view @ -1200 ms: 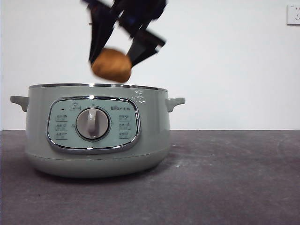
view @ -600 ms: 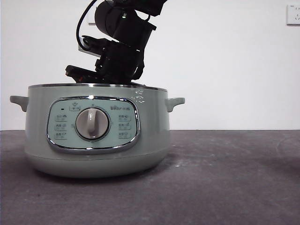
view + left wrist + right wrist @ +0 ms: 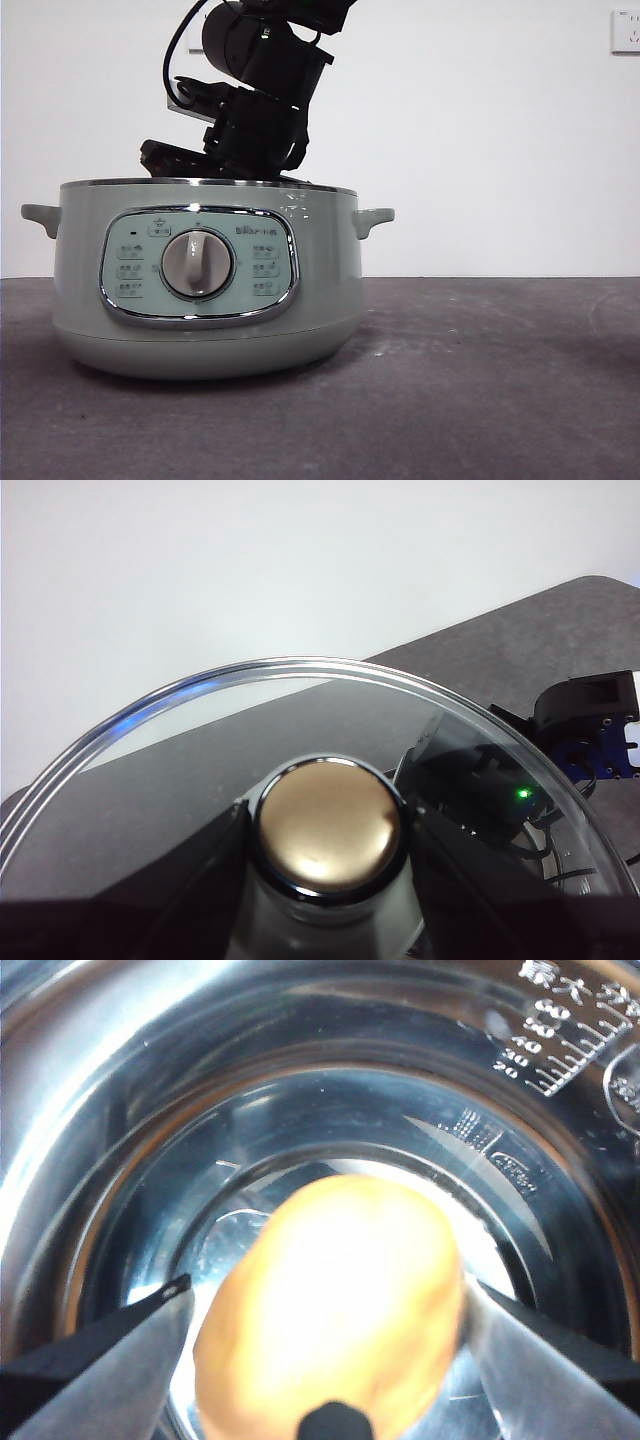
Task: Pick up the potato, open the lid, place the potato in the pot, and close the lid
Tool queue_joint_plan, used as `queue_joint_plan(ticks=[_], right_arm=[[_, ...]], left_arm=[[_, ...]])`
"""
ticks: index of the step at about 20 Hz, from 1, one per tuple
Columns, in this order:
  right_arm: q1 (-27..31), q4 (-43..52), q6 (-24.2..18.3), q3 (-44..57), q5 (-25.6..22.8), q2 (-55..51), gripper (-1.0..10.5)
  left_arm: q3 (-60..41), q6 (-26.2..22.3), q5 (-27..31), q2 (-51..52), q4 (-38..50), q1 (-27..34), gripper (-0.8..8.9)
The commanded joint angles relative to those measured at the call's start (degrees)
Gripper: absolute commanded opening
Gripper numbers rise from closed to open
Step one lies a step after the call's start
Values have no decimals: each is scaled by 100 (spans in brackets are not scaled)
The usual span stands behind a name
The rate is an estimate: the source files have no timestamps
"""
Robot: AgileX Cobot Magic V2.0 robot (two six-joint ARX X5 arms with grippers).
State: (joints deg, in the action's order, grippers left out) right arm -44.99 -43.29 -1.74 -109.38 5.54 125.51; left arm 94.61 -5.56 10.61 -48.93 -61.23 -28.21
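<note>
Down from a second ago, when it hung above the rim with the potato in plain sight from the front, the right hand has sunk into the pot, and over the last half second it has barely stirred. From the front only its dark wrist shows above the steel rim. The right wrist view looks into the shiny inner bowl, where the potato sits between the two parting jaws, low over the bottom; whether it touches the metal I cannot tell. The left hand grips the lid by its knob, held up and clear of the pot. To finish this step well, I would let the potato come to rest, finish parting the jaws just enough, then lift straight up, clear of the wall.
</note>
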Motion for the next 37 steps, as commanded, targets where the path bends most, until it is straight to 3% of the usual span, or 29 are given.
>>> queue_joint_plan(ticks=[1, 5, 8, 12, 18, 23, 28, 34, 37], right_arm=[[-13, -151, 81, -22, -13, -151, 437], [2, -1121, 83, -22, -50, -1093, 436], [15, -1735, 120, -22, -831, -2151, 436], [232, -2175, 160, -22, -903, -3445, 436], [304, -2612, 219, -22, -1121, -4518, 436], [304, -3099, 442, -22, -1364, -5031, 436], [304, -3517, 518, -22, -1362, -5287, 436], [304, -3517, 514, -22, -1386, -5407, 436], [304, -3517, 514, -22, -1733, -5423, 436]], left_arm=[[81, -72, 249, 59, 286, -7, -9], [81, -72, 280, -214, 343, -7, -9], [79, -68, 236, -662, 577, -7, -9], [-96, 109, -520, -1202, 1303, -7, -9], [-1676, 509, -807, -1320, 2916, -37, -9], [-2896, 890, -813, -1460, 4225, -76, -9], [-3023, 901, -802, -2179, 4876, -225, -9], [-3023, 1036, -767, -2837, 4962, -264, -9], [-3023, 1060, -772, -2942, 4913, -264, -9]])
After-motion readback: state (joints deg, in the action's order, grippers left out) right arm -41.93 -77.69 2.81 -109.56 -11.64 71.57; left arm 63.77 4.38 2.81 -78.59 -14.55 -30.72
